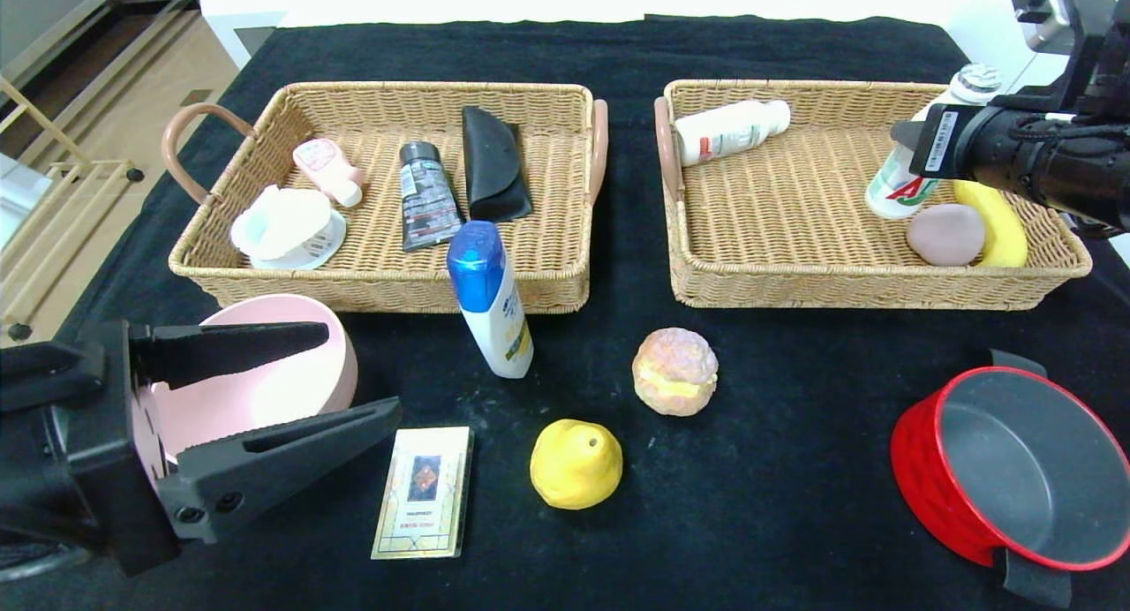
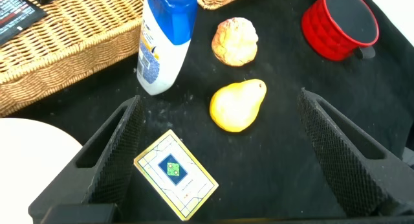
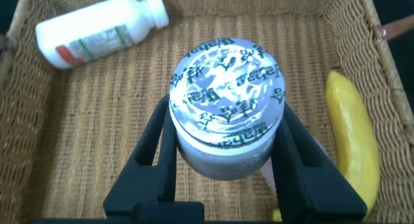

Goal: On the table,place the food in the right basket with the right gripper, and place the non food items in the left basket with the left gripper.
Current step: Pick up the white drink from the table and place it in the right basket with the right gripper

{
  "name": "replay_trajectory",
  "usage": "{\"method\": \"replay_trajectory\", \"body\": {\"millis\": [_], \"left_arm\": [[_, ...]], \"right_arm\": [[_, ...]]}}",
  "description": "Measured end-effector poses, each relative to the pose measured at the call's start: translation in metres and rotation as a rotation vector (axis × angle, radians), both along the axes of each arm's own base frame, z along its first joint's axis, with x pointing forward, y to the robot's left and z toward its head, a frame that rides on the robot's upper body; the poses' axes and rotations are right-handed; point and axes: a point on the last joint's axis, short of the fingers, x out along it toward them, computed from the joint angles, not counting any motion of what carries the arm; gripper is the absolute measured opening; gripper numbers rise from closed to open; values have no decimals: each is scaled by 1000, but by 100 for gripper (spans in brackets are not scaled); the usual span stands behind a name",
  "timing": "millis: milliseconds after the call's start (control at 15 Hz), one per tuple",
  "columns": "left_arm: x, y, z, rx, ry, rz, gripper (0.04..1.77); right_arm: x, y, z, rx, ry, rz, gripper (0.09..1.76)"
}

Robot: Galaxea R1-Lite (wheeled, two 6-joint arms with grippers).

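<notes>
Right gripper (image 3: pixel 223 153), upper right of frame, clamps a foil-lidded drink bottle (image 3: pixel 225 107) over the right basket (image 1: pixel 794 267). Left gripper (image 1: pixel 344 373), lower left, jaws spread wide, empty, above card (image 1: pixel 424 492).

1. Two baskets sit side by side along the bench's (image 1: pixel 777 505) far edge: left basket (image 1: pixel 380 284), right basket (image 1: pixel 847 284).
2. In the right basket, a white bottle (image 1: pixel 731 130) lies at its far left corner; a banana (image 1: pixel 998 227) lies along its right wall.
3. Before the left basket stands a shampoo bottle (image 1: pixel 490 297).
4. A bun (image 1: pixel 675 371), pear (image 1: pixel 576 463) and card (image 1: pixel 424 492) lie nearer the front edge.
5. A bowl (image 1: pixel 1015 465) sits at the front right corner.
</notes>
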Motion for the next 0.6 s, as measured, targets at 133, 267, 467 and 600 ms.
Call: {"method": "replay_trajectory", "body": {"millis": [133, 267, 467, 600], "left_arm": [[1, -1, -2, 3, 6, -2, 172], [1, -1, -3, 4, 9, -5, 172], [1, -3, -3, 5, 11, -17, 172], [0, -3, -3, 4, 10, -19, 172]], "right_arm": [[16, 1, -2, -4, -27, -12, 88], [31, -2, -6, -7, -25, -28, 88], [48, -6, -13, -10, -17, -48, 88], [56, -6, -19, -12, -5, -51, 88]]}}
